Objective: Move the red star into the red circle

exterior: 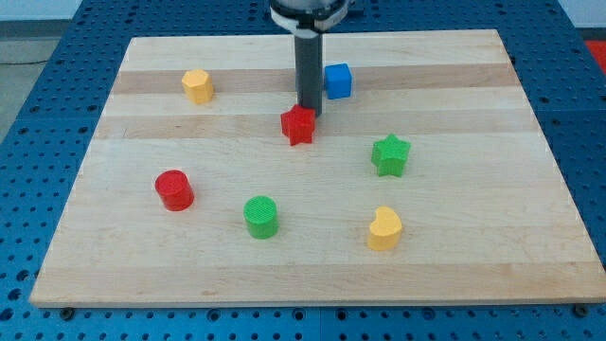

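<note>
While my tip [310,113] touches the red star [298,125] from the view's top right, the red circle [174,189] sits well apart toward the lower left.

Largest first: the wooden board [454,275] lies on a blue perforated table [28,114]; the dark rod comes down from the top centre and carries no pincer, so there is nothing to spread or pinch. A green star [390,155] sits right of the red star, a green circle [260,216] below it, a yellow heart [384,228] at lower right, a blue cube [338,80] just right of the rod, and a yellow block [197,85] at upper left.
</note>
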